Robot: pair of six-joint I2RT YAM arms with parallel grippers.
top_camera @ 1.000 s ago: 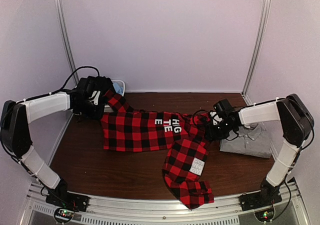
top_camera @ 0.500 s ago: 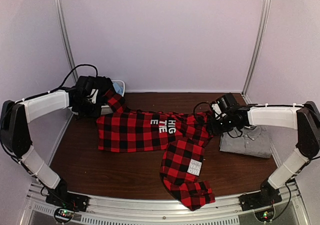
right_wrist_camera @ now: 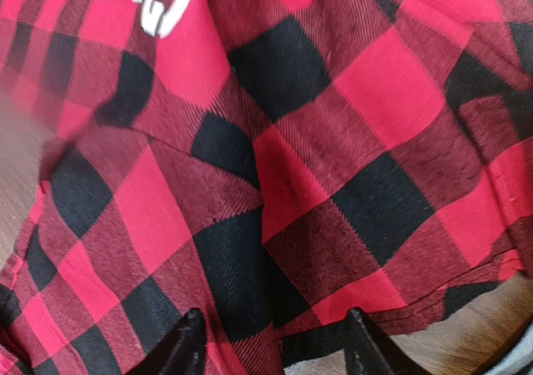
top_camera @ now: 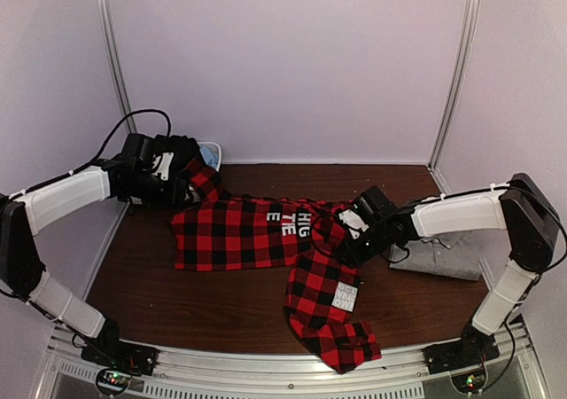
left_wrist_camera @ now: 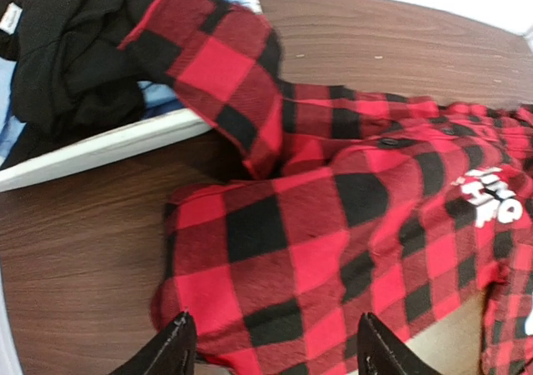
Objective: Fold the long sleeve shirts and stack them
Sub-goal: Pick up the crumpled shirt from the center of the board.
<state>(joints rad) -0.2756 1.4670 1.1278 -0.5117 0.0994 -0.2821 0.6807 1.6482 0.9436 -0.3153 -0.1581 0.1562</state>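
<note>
Flannel shirt (top_camera: 252,232) spread mid-table, left gripper (left_wrist_camera: 275,350) jaws apart over its left edge, right gripper (right_wrist_camera: 276,346) jaws apart over its right side

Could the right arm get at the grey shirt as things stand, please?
Probably yes: the grey shirt lies uncovered just beside its forearm, and the right gripper is open over the flannel, holding nothing.

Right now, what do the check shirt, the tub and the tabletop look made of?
Check shirt: soft woven cloth, likely flannel; matte, and diagonal weave lines show close up. Tub: probably plastic; smooth, plain white rim. Tabletop: wood or wood-look laminate; dark brown grain streaks with a slight sheen, cannot tell which.
</note>
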